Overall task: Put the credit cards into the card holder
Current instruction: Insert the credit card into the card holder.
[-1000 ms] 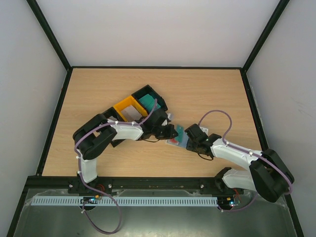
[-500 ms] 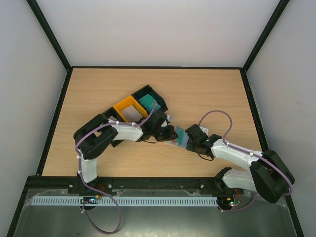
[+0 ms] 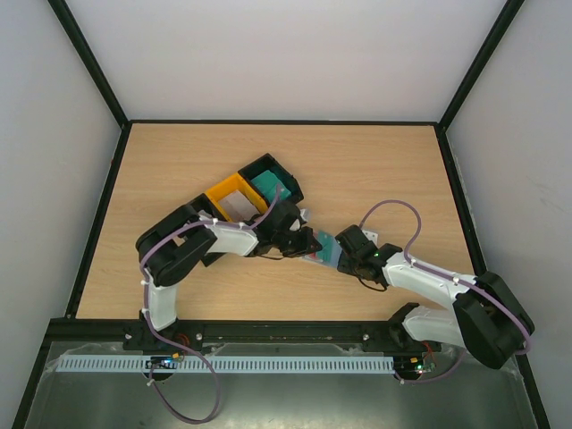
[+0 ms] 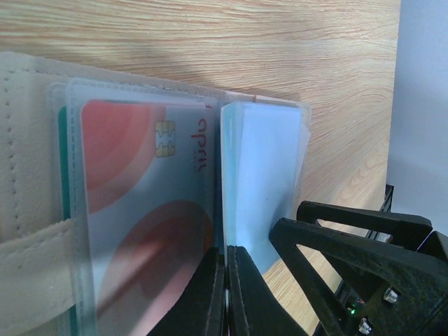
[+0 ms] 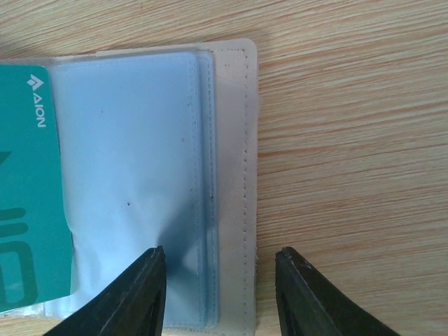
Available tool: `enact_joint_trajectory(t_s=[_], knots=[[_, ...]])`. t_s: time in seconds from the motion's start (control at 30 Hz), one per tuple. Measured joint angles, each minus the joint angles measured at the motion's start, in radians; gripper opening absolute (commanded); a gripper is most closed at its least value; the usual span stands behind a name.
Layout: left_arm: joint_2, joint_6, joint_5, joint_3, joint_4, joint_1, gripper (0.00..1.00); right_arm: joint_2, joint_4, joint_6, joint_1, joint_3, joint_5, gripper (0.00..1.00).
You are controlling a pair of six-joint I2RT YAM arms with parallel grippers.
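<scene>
The card holder (image 3: pixel 323 248) lies open on the table between my two grippers. In the left wrist view its beige cover (image 4: pixel 28 175) holds clear sleeves, with a red-and-white credit card (image 4: pixel 140 210) in one and pale blue pages (image 4: pixel 260 182) beside it. My left gripper (image 4: pixel 225 287) is shut on a thin sheet seen edge-on between those pages; I cannot tell whether it is a sleeve or a card. In the right wrist view a teal credit card (image 5: pixel 28 189) sits in a sleeve. My right gripper (image 5: pixel 220 294) is open, straddling the holder's beige edge (image 5: pixel 234 175).
A black tray with teal cards (image 3: pixel 268 185) and a yellow tray with pale cards (image 3: pixel 234 205) stand behind the left arm. Another black tray (image 3: pixel 198 207) is mostly hidden under that arm. The right gripper's fingers (image 4: pixel 350 259) show close beside my left gripper.
The left gripper has shifted slightly left over the card holder. The right gripper has barely moved. The holder stays open between them.
</scene>
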Motion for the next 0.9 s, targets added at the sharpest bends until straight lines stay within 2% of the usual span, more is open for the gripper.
enact_joint_trajectory(t_s=[0.43,0.9], knots=[[0.051,0.000,0.087,0.001,0.061,0.007,0.03,-0.001,0.018,0.003,0.000,-0.005,-0.007,0.42],[0.085,0.004,0.136,0.045,0.041,0.007,0.04,-0.002,0.030,0.008,0.000,-0.008,-0.010,0.42]])
